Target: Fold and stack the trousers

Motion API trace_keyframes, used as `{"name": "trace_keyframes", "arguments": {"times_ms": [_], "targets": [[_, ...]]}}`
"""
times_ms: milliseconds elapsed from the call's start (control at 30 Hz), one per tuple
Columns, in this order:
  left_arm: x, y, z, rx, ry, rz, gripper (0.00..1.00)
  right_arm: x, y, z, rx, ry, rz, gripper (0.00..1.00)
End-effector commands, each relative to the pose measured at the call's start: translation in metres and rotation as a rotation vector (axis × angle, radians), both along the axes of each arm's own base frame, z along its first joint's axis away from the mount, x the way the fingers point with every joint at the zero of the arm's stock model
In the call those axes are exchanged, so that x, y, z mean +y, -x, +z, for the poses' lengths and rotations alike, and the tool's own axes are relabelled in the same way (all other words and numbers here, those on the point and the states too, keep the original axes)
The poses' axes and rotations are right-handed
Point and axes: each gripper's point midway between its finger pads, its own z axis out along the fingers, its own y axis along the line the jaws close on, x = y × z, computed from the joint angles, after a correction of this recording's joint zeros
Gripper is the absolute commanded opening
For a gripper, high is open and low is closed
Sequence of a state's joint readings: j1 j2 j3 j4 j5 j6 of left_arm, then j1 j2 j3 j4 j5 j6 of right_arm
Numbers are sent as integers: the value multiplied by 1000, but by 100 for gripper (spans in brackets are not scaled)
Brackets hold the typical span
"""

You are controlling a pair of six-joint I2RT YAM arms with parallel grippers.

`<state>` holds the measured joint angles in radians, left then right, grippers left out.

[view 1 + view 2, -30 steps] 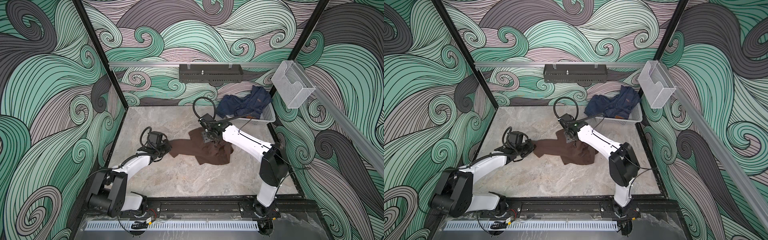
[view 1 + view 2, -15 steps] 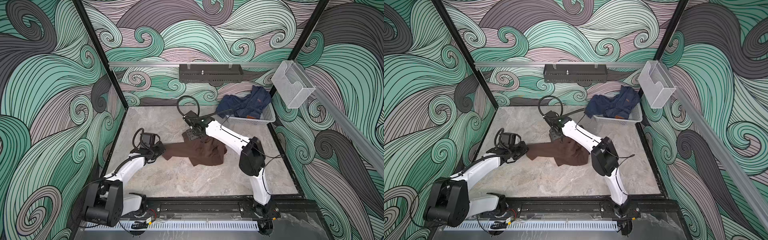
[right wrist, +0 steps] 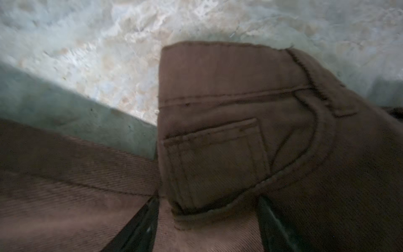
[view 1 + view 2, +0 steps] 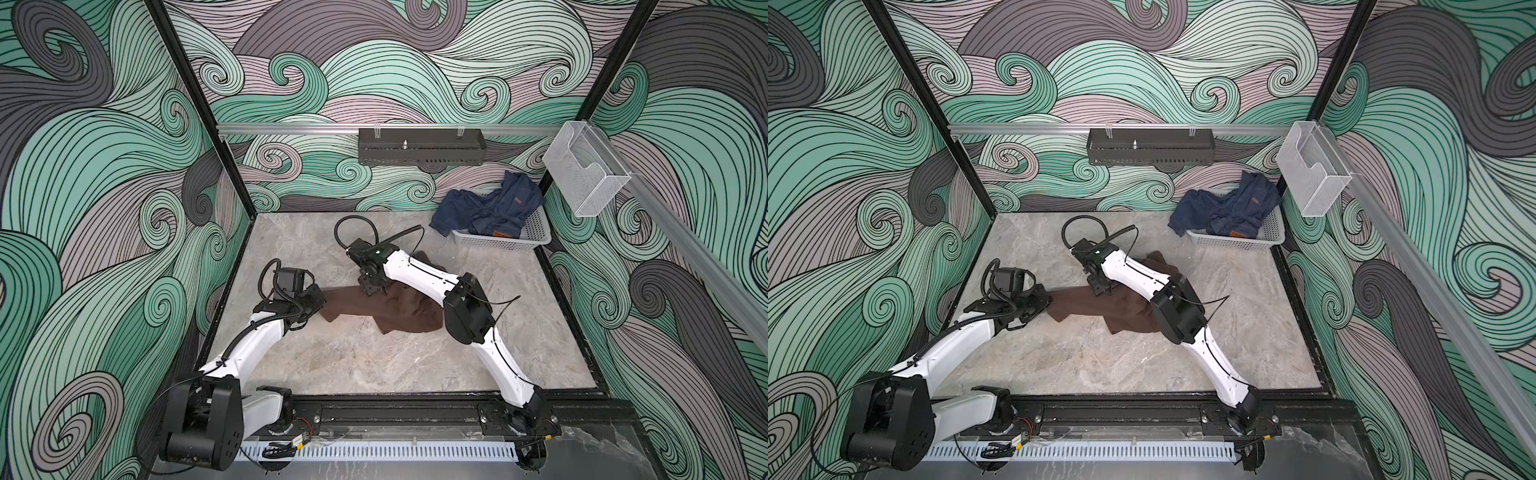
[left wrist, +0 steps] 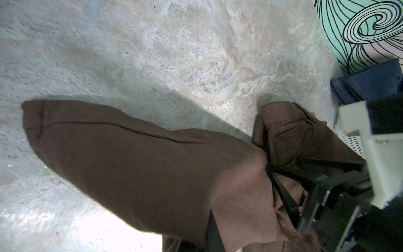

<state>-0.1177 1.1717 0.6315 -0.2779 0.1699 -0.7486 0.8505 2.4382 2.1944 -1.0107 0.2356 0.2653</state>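
Across the middle of the marble tabletop (image 4: 374, 365) the trousers (image 4: 361, 306) lie in a rumpled dark brown heap, one leg stretched flat toward the left and the waist end bunched in folds beneath the right arm. Both top views show the left gripper (image 4: 316, 300) low over the stone at the leg's leftmost end, touching the cloth. Its jaws are together, and they seem to pinch the fabric's edge, though the wrist hides the contact from above. From the left wrist camera the trousers (image 5: 141, 163) fill the lower part of the picture, the leg broad and smooth, with a seam running along it to the stitched hem.

The right gripper (image 4: 371, 289) points down onto the far edge of the trousers (image 4: 1084, 306), near the middle of the tabletop and well apart from the left gripper (image 4: 1046, 301). In the right wrist view, which is somewhat blurred, its two dark fingers (image 3: 137, 229) stand wide of each other: the jaws are apart, with the folded waistband and a small stitched pocket lying loose in the gap.

At the far right corner a white basket (image 4: 498, 243) stands on the tabletop, near the trousers' waist end but not touching it. Dark blue denim garments (image 4: 494, 208) are heaped in it and spill over its left rim.
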Motion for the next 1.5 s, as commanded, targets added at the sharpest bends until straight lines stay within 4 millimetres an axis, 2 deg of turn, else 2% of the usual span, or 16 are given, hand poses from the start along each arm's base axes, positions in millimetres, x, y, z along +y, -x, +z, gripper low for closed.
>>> {"name": "trace_keyframes", "arguments": {"times_ms": [0, 67, 167, 233, 300, 433, 467, 567, 667, 767, 867, 967, 1133, 1333, 1467], "targets": [[7, 5, 2, 3, -11, 13, 0, -2, -2, -4, 11, 20, -4, 77], [8, 6, 4, 1, -13, 16, 0, -5, -6, -7, 6, 30, -18, 69], [11, 7, 8, -2, -20, 20, 0, -16, -16, 7, -30, 24, -68, 36], [14, 8, 13, -9, -26, 24, 0, -23, -22, 32, -67, -3, -97, 16], [16, 7, 19, -18, -34, 29, 0, -29, -24, 66, -106, -52, -119, 5], [26, 8, 39, -48, -69, 47, 0, -49, -15, 145, -162, -236, -181, 1], [31, 7, 47, -63, -84, 59, 0, -56, -11, 160, -153, -309, -212, 1], [47, 7, 71, -126, -138, 102, 0, -92, -4, 201, -162, -525, -316, 1], [64, 7, 98, -177, -202, 137, 0, -138, 2, 229, -190, -708, -426, 1], [74, 6, 117, -180, -248, 145, 0, -194, 9, 234, -217, -783, -542, 1], [77, 2, 130, -194, -256, 148, 0, -239, 18, 219, -213, -806, -646, 1], [80, -4, 137, -200, -262, 154, 0, -275, 28, 202, -217, -808, -736, 2], [83, -16, 149, -203, -274, 150, 0, -321, 43, 184, -222, -832, -881, 2], [87, -34, 182, -249, -284, 132, 0, -359, 53, 197, -289, -898, -1024, 2], [98, -43, 202, -275, -286, 152, 0, -381, 56, 208, -336, -945, -1126, 2]]}}
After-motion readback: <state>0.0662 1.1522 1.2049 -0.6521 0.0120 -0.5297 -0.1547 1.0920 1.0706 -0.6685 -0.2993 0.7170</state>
